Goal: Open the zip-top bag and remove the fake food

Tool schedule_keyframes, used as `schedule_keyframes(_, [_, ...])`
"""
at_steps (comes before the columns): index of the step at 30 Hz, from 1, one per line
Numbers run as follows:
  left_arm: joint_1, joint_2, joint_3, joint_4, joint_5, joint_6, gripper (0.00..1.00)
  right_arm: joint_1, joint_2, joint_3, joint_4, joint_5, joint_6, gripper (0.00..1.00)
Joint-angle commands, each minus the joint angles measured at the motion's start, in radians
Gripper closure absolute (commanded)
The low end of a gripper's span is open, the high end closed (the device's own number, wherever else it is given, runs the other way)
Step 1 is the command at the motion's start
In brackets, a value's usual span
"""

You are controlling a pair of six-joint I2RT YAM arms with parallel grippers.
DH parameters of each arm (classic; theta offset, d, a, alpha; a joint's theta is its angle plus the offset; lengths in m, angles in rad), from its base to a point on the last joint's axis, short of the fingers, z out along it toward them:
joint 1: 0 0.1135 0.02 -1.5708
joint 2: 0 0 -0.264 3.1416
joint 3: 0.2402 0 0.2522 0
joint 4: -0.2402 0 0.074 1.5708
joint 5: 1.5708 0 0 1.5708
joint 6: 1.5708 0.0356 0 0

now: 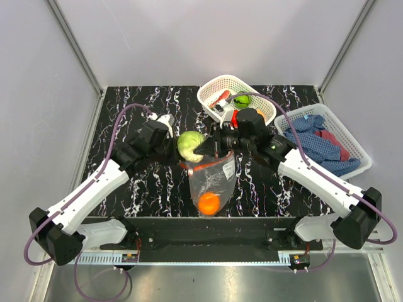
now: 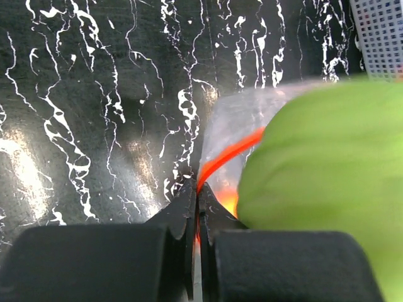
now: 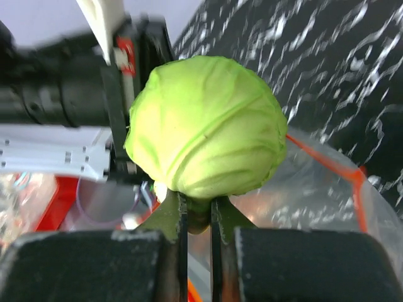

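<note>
Plainly, the danger lies in two thin grips. At the centre of the top view, the left claw (image 2: 198, 211) pinches the bag (image 1: 214, 179) shut-fingered by its zip strip (image 2: 230, 154). The slick plastic may slip and close the mouth over the orange ball (image 1: 208, 202) inside. The right claw (image 3: 198, 217) clamps only the base of the cabbage (image 1: 191, 145) at the mouth, so it could twist free onto the desk (image 1: 145, 182).

This is looking like a robotics lab test cell: plain pale panels (image 1: 189, 38) and aluminium struts (image 1: 74, 45) are boxing in a black marbled counter (image 1: 132, 182), while the left arm (image 1: 88, 189) and right arm (image 1: 321, 179), trailing purple cables (image 1: 134, 105), are sitting bolted to a mounting bar (image 1: 208, 236).
</note>
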Motion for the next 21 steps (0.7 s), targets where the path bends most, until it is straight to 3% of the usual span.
schedule_keyframes(1, [0.000, -0.015, -0.013, 0.057, 0.129, -0.003, 1.00, 0.000, -0.003, 0.036, 0.274, 0.143, -0.014, 1.00])
schedule_keyframes(8, [0.000, -0.058, -0.004, 0.034, 0.080, 0.005, 1.00, -0.030, 0.073, 0.146, 0.140, 0.393, -0.046, 1.00])
schedule_keyframes(14, [0.001, -0.052, 0.042, -0.038, -0.007, 0.033, 1.00, -0.255, 0.211, 0.304, -0.015, 0.312, -0.033, 1.00])
schedule_keyframes(21, [0.001, -0.049, 0.120, -0.086, -0.092, 0.099, 1.00, -0.394, 0.389, 0.419, -0.086, 0.323, -0.133, 0.99])
